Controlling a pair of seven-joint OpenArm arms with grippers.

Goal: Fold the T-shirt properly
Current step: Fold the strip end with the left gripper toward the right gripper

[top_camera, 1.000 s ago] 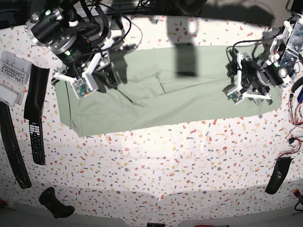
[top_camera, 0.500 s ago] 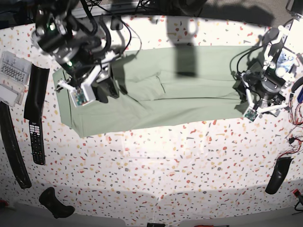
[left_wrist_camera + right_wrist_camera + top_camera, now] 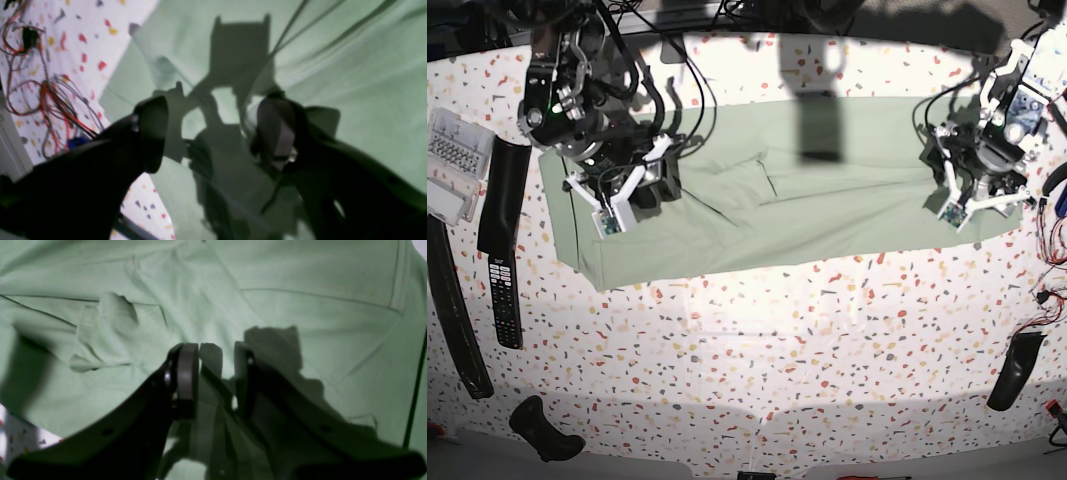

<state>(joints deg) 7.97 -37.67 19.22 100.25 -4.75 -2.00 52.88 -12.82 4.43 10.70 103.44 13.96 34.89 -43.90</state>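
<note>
The pale green T-shirt (image 3: 827, 190) lies folded into a long band across the far half of the table. My left gripper (image 3: 977, 192) hovers over its right end. In the left wrist view the left gripper (image 3: 213, 133) is partly open, with only cloth (image 3: 350, 83) beneath it and the shirt's edge just to the left. My right gripper (image 3: 642, 190) is over the shirt's left part. In the right wrist view the right gripper (image 3: 215, 373) has its jaws partly apart above wrinkled fabric (image 3: 283, 280), with nothing between them.
A black remote (image 3: 502, 290), a long black strip (image 3: 452, 300) and a white box (image 3: 452, 165) lie left of the shirt. Loose red and black wires (image 3: 1052, 265) (image 3: 50, 100) trail at the right edge. Dark objects sit at the front left (image 3: 545, 430) and right (image 3: 1015, 370).
The right arm has swung down and a little rightward over the shirt's left part. The left arm has shifted toward the shirt's right end and turned. The shirt has stayed put.
</note>
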